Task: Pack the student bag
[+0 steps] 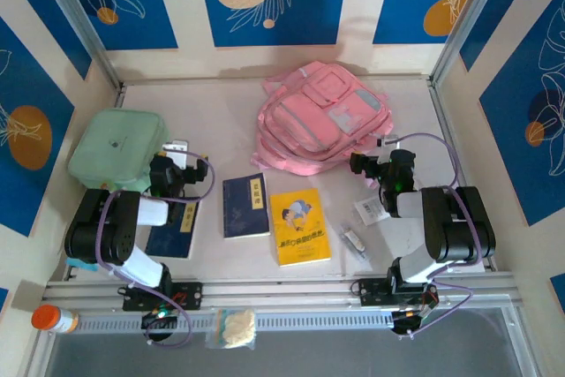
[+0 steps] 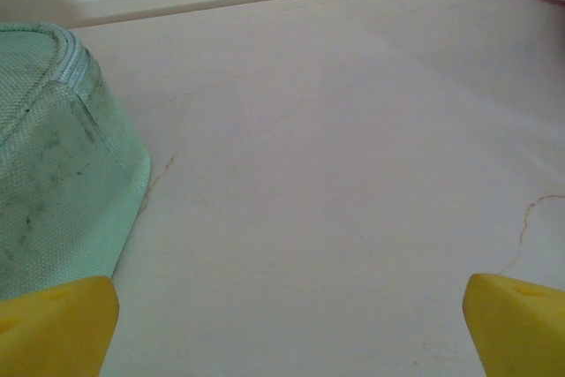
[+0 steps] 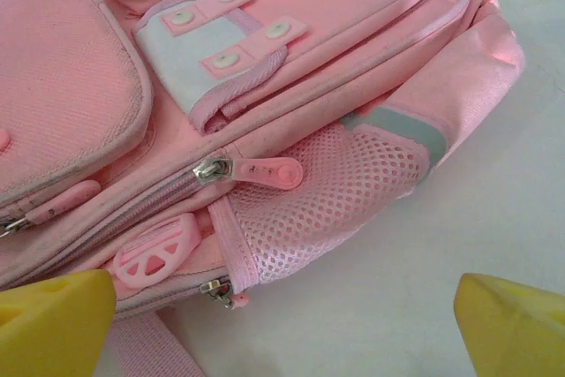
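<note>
The student bag [image 1: 322,116], a pink backpack with grey trim, lies flat at the back centre-right of the table. Up close, the student bag [image 3: 265,59] shows a shut zip with a pink pull [image 3: 265,171] and a mesh side pocket [image 3: 344,192]. My right gripper [image 1: 364,162] sits just right of the bag's near corner. This right gripper [image 3: 282,324] is open, its yellow fingertips [image 3: 53,320] wide apart with nothing between them. Beside the mint-green case, my left gripper [image 1: 179,154] is low over bare table. That left gripper [image 2: 287,324] is open and empty.
A mint-green soft case [image 1: 117,149] lies at the left, its corner [image 2: 62,174] close to my left fingers. A dark blue book [image 1: 245,205], a yellow book [image 1: 299,226] and another blue book [image 1: 174,229] lie in front. Small packets [image 1: 371,210] rest near the right arm.
</note>
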Available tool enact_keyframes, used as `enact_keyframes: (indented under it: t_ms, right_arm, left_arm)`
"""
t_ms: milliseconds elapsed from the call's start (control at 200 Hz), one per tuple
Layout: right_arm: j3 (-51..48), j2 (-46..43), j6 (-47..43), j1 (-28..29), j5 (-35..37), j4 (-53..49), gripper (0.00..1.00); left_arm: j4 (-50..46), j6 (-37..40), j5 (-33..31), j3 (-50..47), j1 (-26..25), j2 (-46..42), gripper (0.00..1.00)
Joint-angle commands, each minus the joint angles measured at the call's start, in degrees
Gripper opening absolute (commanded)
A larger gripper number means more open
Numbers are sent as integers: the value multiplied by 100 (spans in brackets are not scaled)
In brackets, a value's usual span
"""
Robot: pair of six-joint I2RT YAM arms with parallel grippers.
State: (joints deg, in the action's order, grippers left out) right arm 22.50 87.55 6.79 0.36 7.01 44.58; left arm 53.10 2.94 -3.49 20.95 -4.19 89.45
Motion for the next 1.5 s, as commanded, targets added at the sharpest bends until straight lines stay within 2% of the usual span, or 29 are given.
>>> enact_keyframes:
  t_ms: [0, 1045, 1170, 1331, 1496]
  right_arm:
    - [149, -27, -73, -26, -138, 139, 99]
    - [145, -36, -90, -19, -138, 147, 99]
    - [170, -123, -97, 59, 58, 19, 99]
    - [76, -615, -182, 186, 234, -228, 99]
    - [304, -1378, 97, 153, 266, -1375, 99]
  left_arm:
    - [77, -39, -47, 58, 5, 29, 99]
    - [99, -30, -47, 41, 2, 19, 99]
    - [196, 0, 71, -18, 4, -11, 99]
    - [251, -4, 63, -213, -3, -403, 99]
    - [-848, -78, 12, -122, -3, -1409, 100]
